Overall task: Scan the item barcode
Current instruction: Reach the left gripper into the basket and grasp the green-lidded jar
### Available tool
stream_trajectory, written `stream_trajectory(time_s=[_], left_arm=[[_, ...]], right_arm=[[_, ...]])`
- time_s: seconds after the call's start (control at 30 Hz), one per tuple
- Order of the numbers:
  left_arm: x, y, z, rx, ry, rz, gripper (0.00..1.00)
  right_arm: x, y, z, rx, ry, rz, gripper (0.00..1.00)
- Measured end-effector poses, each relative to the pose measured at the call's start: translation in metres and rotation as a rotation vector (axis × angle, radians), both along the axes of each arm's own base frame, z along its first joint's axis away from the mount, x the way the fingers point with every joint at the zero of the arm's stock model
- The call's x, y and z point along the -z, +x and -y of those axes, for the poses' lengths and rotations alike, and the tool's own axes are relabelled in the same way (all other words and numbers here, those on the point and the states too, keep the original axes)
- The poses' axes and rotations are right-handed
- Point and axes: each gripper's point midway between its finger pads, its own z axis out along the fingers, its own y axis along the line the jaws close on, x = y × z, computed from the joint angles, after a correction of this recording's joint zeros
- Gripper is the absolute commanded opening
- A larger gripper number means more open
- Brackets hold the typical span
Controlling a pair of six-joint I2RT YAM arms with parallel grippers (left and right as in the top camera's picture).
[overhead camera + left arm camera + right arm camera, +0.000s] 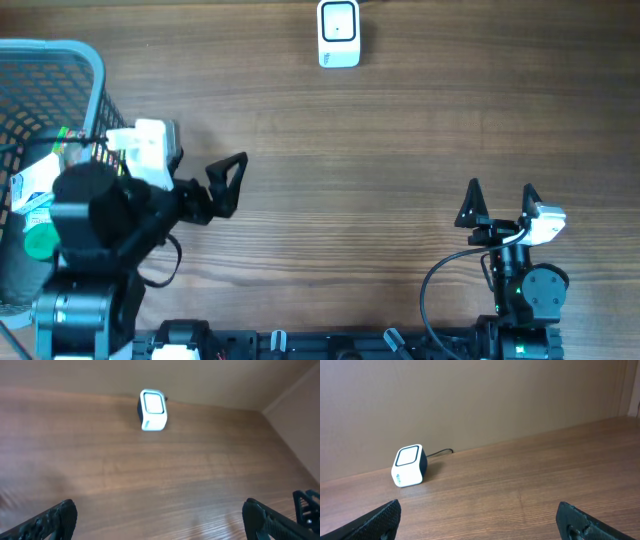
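Observation:
The white barcode scanner (338,33) stands at the table's far edge, its window facing up; it also shows in the left wrist view (152,410) and the right wrist view (409,466). Items lie in the blue mesh basket (70,60) at the left, among them a green one (40,241) and white packets (30,190), partly hidden by my left arm. My left gripper (238,185) (159,512) hangs open just right of the basket, nothing between its fingers. My right gripper (500,190) (479,512) is open and empty at the near right.
Bare wooden tabletop (380,150) spans the space between the grippers and the scanner. A dark cable (440,452) leaves the scanner toward the back wall. The right gripper's fingers (306,505) show at the left wrist view's right edge.

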Motion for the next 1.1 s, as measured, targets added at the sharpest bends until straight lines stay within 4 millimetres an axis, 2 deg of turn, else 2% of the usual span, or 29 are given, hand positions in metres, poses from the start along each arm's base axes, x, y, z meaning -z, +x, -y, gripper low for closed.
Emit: stream_trajectory(time_s=[0.07,0.13,0.2,0.23,0.27,0.3,0.37,0.43,0.53,0.57,0.67,0.77,0.87,1.1], left_arm=[[-0.002,0.006,-0.014,-0.11,-0.014,-0.064,1.0],[-0.025,0.011,-0.039,-0.282,-0.02,-0.088,1.0],[-0.055,0.011,-0.073,-0.474,-0.014,-0.109,1.0],[-0.068,0.012,-0.084,-0.53,-0.016,-0.088,1.0],[-0.078,0.011,-0.105,-0.638,-0.02,-0.112,1.0],[-0.086,0.011,-0.12,-0.717,-0.033,-0.113,1.0],[-0.083,0.006,-0.157,-0.92,-0.079,-0.168,1.0],[-0.064,-0.004,-0.197,-1.146,-0.155,-0.255,1.0],[-0.019,-0.024,-0.259,-1.508,-0.326,-0.416,1.0],[-0.007,-0.029,-0.274,-1.595,-0.375,-0.455,1.0],[0.03,-0.052,-0.301,-1.812,-0.488,-0.602,1.0],[0.071,-0.078,-0.311,-2.056,-0.62,-0.792,1.0],[0.098,-0.085,-0.321,-2.209,-0.708,-0.857,1.0],[0.131,-0.08,-0.329,-2.35,-0.783,-0.894,1.0]], right_arm=[[0.0,0.0,0.0,0.0,0.0,0.0,1.0],[0.0,0.0,0.0,0.0,0.0,-0.001,1.0],[0.0,0.0,0.0,0.0,0.0,0.0,1.0],[0.0,0.0,0.0,0.0,0.0,0.0,1.0],[0.0,0.0,0.0,0.0,0.0,0.0,1.0],[0.0,0.0,0.0,0.0,0.0,0.0,1.0],[0.0,0.0,0.0,0.0,0.0,0.0,1.0],[0.0,0.0,0.0,0.0,0.0,0.0,1.0],[0.0,0.0,0.0,0.0,0.0,0.0,1.0],[0.0,0.0,0.0,0.0,0.0,0.0,1.0],[0.0,0.0,0.0,0.0,0.0,0.0,1.0],[0.0,0.0,0.0,0.0,0.0,0.0,1.0],[0.0,0.0,0.0,0.0,0.0,0.0,1.0],[0.0,0.0,0.0,0.0,0.0,0.0,1.0]])
